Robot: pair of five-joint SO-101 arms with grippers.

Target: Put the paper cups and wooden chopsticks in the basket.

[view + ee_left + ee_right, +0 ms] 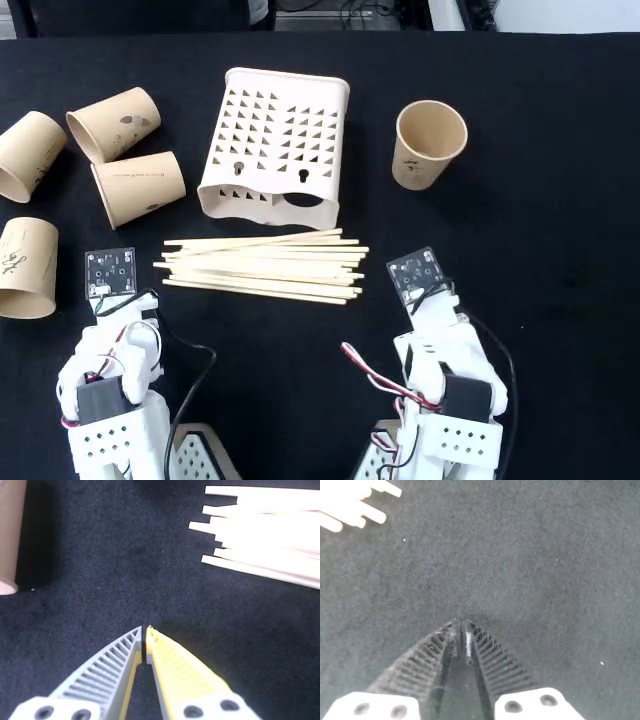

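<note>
Black tabletop [560, 250]: five tan paper cups [428, 143] and a bundle of pale wooden chopsticks [262, 265] sit outside the white perforated plastic basket [272, 150], lying on its side. Left pincer [145, 629] and right pincer [461, 625] hover closed and empty; no pickup begun, so one must open first.

High view: two far-left cups [26, 268] [28, 155] clipped by frame edge; print on them too small to read. Basket [272, 150] interior hidden behind perforated wall. Left arm [105, 420] and right arm [450, 425] bases cut at bottom edge.
Left wrist view: cup [10, 535] cut off at corner; chopsticks [265, 530] run out of frame.
Right wrist view: chopsticks [350, 507] blurred, cut at corner.
</note>
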